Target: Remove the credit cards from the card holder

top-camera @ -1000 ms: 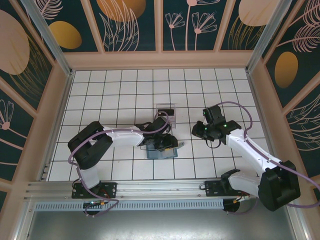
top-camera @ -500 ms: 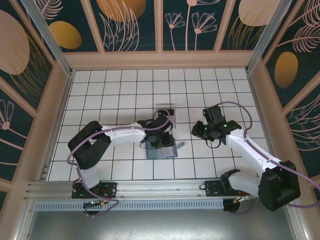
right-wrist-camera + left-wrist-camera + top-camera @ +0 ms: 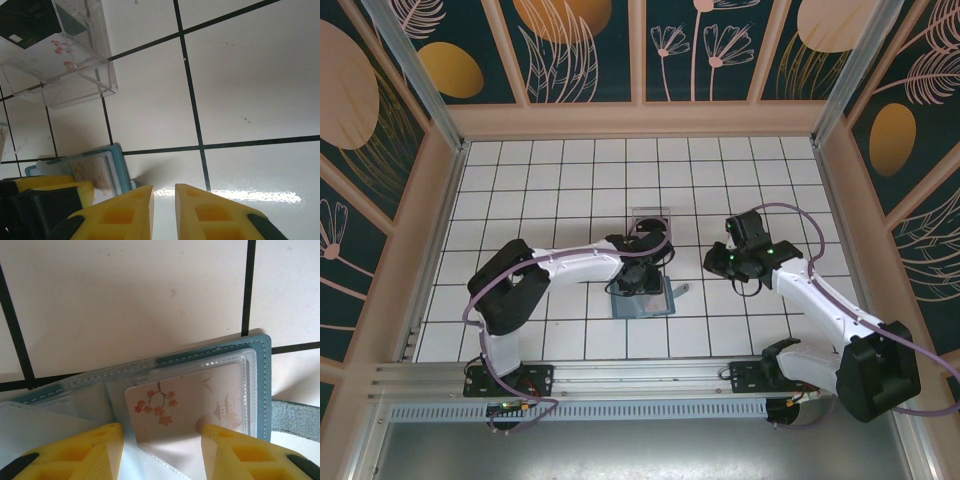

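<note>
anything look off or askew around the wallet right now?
No: in the left wrist view a blossom-printed card sits in the clear sleeve of the open card holder, between the left gripper fingers. Nothing is spilled or damaged. The clear tray holds cards.

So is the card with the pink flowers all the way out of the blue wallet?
No, the flowered card sits inside the blue wallet.

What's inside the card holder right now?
In the open card holder a pale card with a red blossom print sits in a clear sleeve, between the left gripper fingers. Whether more cards lie beneath it or in other sleeves is covered.
</note>
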